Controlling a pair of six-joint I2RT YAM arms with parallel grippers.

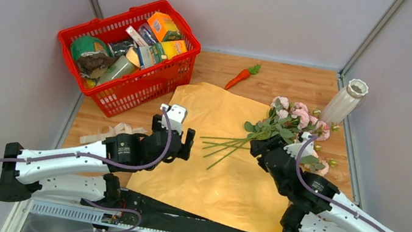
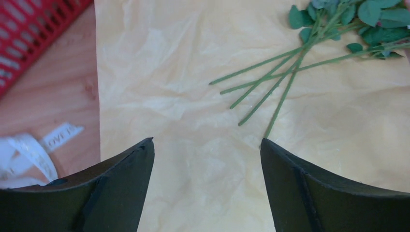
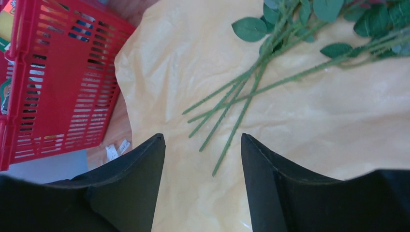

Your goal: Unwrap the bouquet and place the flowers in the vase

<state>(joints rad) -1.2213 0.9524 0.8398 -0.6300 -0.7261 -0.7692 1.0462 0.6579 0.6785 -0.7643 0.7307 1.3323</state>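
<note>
Top view: high up behind the near edge of the flat, crinkly tan-yellow paper sheet, looking down on all of it from far off. Left wrist view: close over the sheet's left side, looking across at the thin green flower stems. Right wrist view: close over its right side, looking toward the red plastic basket past its left edge. Seen in all three: the stems.

Bright, even light with soft shadows and little glare.

A robotics lab booth: plain grey walls box in a wooden table with 2 arms.
</note>
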